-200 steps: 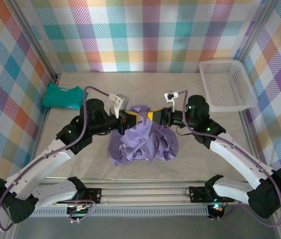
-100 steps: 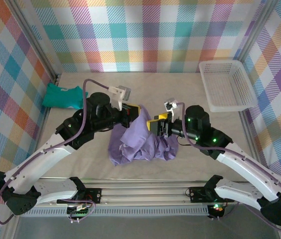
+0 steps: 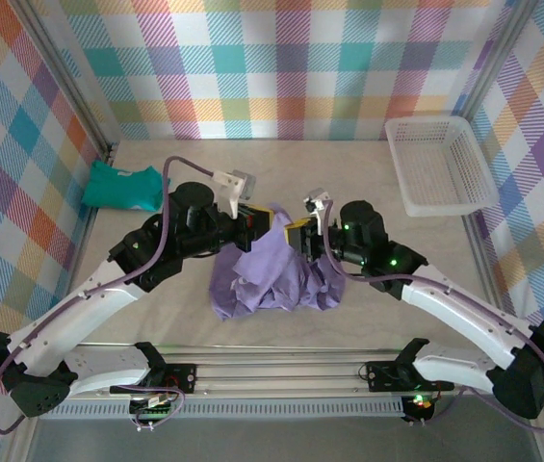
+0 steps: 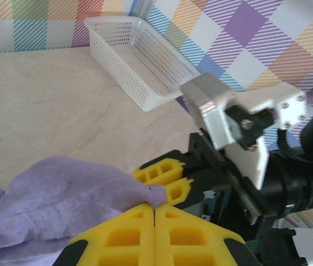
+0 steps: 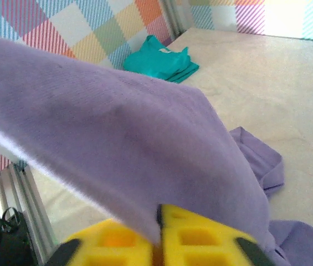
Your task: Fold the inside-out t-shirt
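The t-shirt (image 3: pixel 272 274) sits bunched in the middle of the table (image 3: pixel 339 168), its top edge lifted up between the two end effectors. The left end effector (image 4: pixel 155 206) is closed tight, with a hem pinched between its yellow fingers (image 4: pixel 123 238). The right end effector (image 5: pixel 159 221) is closed too, cloth caught in its seam and draped over it. The shirt looks light, soft and floppy to me. It should sag and twist rather than slip. I'd take it by hems, shoulders or sleeve edges, grips well apart. Count: one t-shirt, one folded teal garment (image 3: pixel 122 186), one white basket (image 3: pixel 440 164).
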`<control>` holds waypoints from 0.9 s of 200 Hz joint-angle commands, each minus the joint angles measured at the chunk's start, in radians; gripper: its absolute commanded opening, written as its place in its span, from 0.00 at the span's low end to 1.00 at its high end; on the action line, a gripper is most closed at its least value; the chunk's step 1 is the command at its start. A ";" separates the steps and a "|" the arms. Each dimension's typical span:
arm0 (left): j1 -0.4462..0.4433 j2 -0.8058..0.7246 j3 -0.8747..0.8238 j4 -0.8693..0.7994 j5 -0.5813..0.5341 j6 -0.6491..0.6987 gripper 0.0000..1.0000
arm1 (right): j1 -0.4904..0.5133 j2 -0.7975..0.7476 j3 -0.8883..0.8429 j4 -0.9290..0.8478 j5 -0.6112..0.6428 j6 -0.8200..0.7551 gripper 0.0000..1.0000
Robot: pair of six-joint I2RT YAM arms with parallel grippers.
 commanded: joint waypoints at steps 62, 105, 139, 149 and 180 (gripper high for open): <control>-0.024 0.039 -0.004 0.062 0.068 0.034 0.00 | 0.004 -0.187 -0.042 -0.172 0.047 -0.169 0.40; -0.035 0.040 0.006 0.046 0.061 0.037 0.00 | 0.013 -0.140 0.028 -0.101 -0.059 -0.232 0.57; -0.043 0.039 0.011 0.037 0.055 0.043 0.00 | 0.017 -0.062 0.083 -0.041 -0.037 -0.253 0.62; -0.044 0.038 0.011 0.034 0.054 0.045 0.00 | 0.017 -0.038 0.097 -0.036 -0.032 -0.258 0.59; -0.043 0.020 0.006 0.028 -0.003 0.043 0.00 | 0.016 -0.012 0.087 -0.063 0.062 -0.264 0.11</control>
